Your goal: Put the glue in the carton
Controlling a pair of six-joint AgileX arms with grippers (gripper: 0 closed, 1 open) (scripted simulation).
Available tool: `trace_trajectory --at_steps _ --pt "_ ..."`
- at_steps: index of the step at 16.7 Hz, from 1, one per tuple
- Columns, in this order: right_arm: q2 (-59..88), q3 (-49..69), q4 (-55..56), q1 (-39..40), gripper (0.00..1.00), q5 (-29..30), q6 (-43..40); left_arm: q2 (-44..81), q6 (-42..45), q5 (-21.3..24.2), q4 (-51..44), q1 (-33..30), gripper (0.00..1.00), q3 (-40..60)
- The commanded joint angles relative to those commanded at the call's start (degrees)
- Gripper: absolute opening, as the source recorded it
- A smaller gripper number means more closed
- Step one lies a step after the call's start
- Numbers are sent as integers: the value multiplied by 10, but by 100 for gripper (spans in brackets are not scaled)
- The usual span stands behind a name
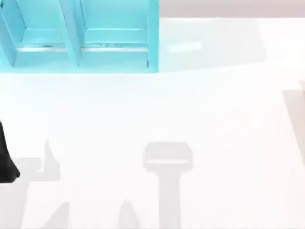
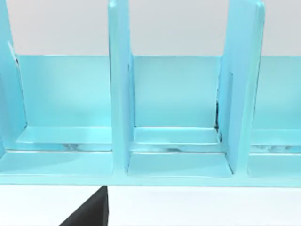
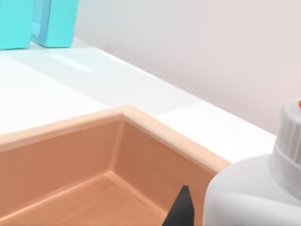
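In the right wrist view the glue (image 3: 249, 193), a white bottle with a ribbed neck and a trace of red cap, looms close over the carton (image 3: 160, 134). The carton is an open tan box, and its inner corner and floor are visible. My right gripper (image 3: 214, 214) holds the bottle, with one dark fingertip (image 3: 181, 209) beside it and the other hidden behind it. A tan sliver of the carton (image 1: 302, 86) touches the top view's right edge. My left arm (image 1: 6, 162) is a dark shape at the table's left edge, and a fingertip (image 2: 89, 214) of its gripper points at the shelf.
A turquoise shelf unit (image 1: 76, 36) with upright dividers stands at the back left, and its compartments (image 2: 176, 141) face the left wrist camera. Grey shadows of the arms lie on the white table (image 1: 167, 114) in the front half.
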Motion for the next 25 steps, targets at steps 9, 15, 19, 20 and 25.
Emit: trace_trajectory --at_steps 9,15,19,20,25 --pt "19 -29 -2 17 15 0 14 0 0 0 0 0 100 0" --pt "19 -29 -2 17 60 0 14 0 0 0 0 0 100 0" --pt "19 -29 -2 17 90 0 14 0 0 0 0 0 100 0" --pt "19 -29 -2 17 98 0 14 0 0 0 0 0 100 0" --pt "19 -29 -2 17 100 0 14 0 0 0 0 0 100 0"
